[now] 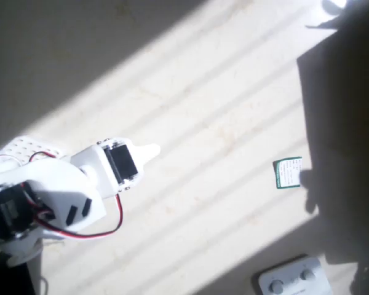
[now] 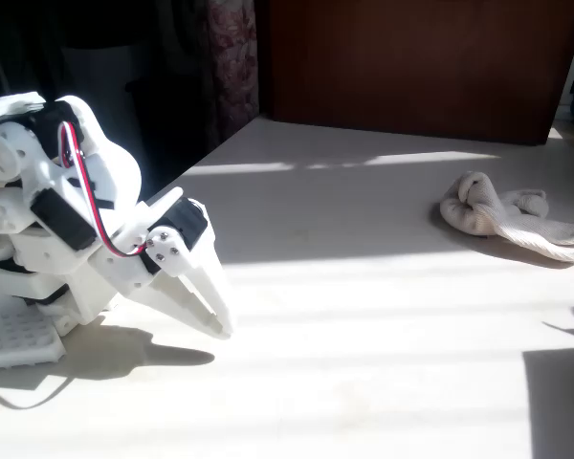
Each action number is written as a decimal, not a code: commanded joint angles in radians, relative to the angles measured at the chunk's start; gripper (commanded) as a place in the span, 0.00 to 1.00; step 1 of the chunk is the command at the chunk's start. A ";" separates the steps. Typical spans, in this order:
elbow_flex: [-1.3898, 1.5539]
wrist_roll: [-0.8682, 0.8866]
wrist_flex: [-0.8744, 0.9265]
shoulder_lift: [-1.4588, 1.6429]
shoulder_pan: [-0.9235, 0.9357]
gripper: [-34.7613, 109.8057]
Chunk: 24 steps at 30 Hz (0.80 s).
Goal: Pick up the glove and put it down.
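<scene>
The glove [image 2: 502,210] is a cream-beige, lumpy fabric heap lying on the pale table at the right of the fixed view, partly in shade. My white gripper [image 2: 220,323] is folded low at the left, close to the arm's base, with its tips pointing down near the tabletop. Its fingers are pressed together and hold nothing. A wide stretch of table separates it from the glove. From overhead the gripper [image 1: 152,150] is a single pointed tip at the left, aimed right.
A small green-and-white card [image 1: 288,173] lies right of centre in the overhead view. A white device with round buttons [image 1: 292,279] sits at the bottom edge. Deep shadow covers the right side. The arm's base [image 2: 19,335] stands at the left.
</scene>
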 commanded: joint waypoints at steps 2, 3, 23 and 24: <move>-0.037 -0.006 -0.009 0.006 0.003 0.24; -0.037 -0.006 -0.009 0.006 0.008 0.24; -0.037 0.006 -0.009 0.006 0.012 0.24; -0.037 0.006 -0.009 0.006 0.012 0.24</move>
